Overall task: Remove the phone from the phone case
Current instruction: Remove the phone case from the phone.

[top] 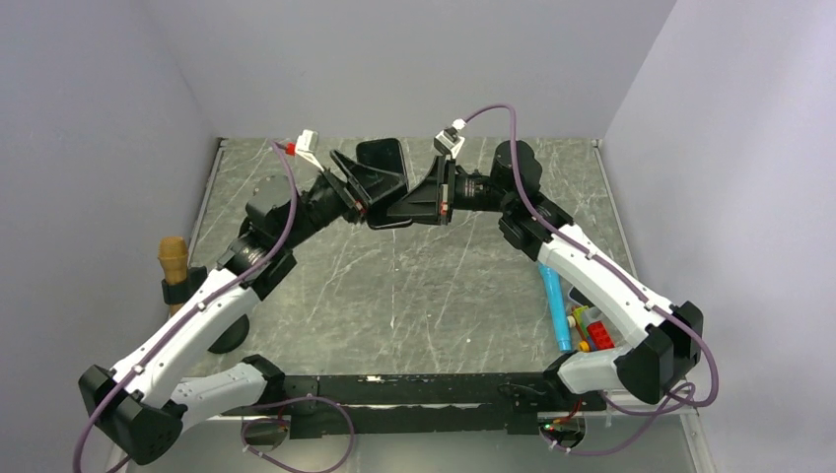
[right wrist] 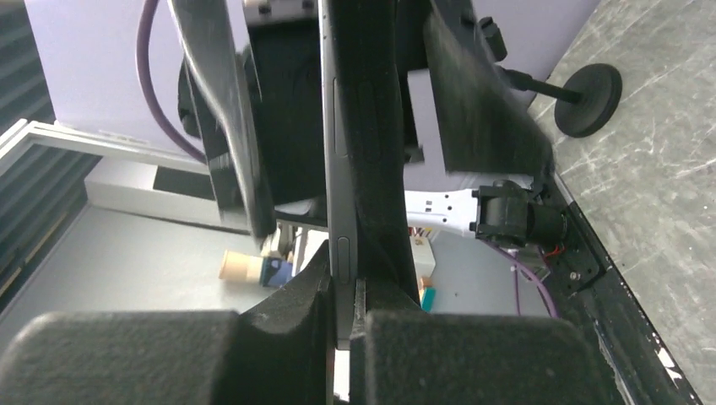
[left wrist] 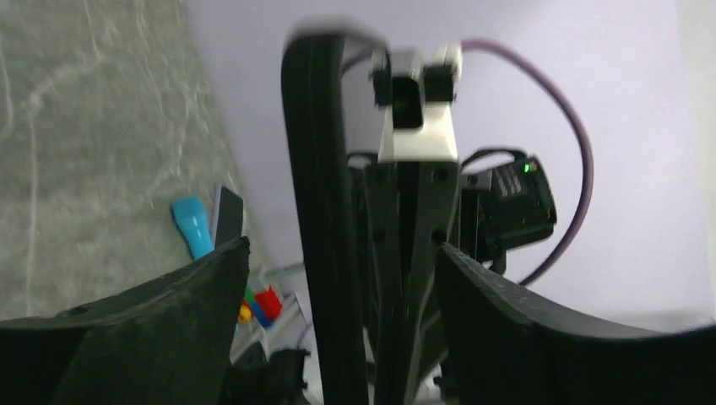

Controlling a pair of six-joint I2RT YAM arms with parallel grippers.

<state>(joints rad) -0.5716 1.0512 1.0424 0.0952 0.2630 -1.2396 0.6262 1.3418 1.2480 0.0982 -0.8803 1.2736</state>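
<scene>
Both grippers meet in the air over the back middle of the table. In the right wrist view the phone [right wrist: 342, 169] shows as a thin grey edge with side buttons, and the right gripper [right wrist: 344, 316] is shut on its lower end. Black case material [right wrist: 384, 194] lies against the phone's right side. From above, the dark slab of the case [top: 383, 163] rises between the left gripper [top: 367, 202] and the right gripper [top: 409, 209]. In the left wrist view the left gripper [left wrist: 342, 329] is open, its fingers [left wrist: 169, 329] standing wide on either side of the case's black edge [left wrist: 325, 211].
A blue tool [top: 555, 307] and coloured toy bricks [top: 594, 332] lie at the right of the table under the right arm. A brown cork-topped object [top: 174, 256] stands at the left edge. Grey walls enclose three sides.
</scene>
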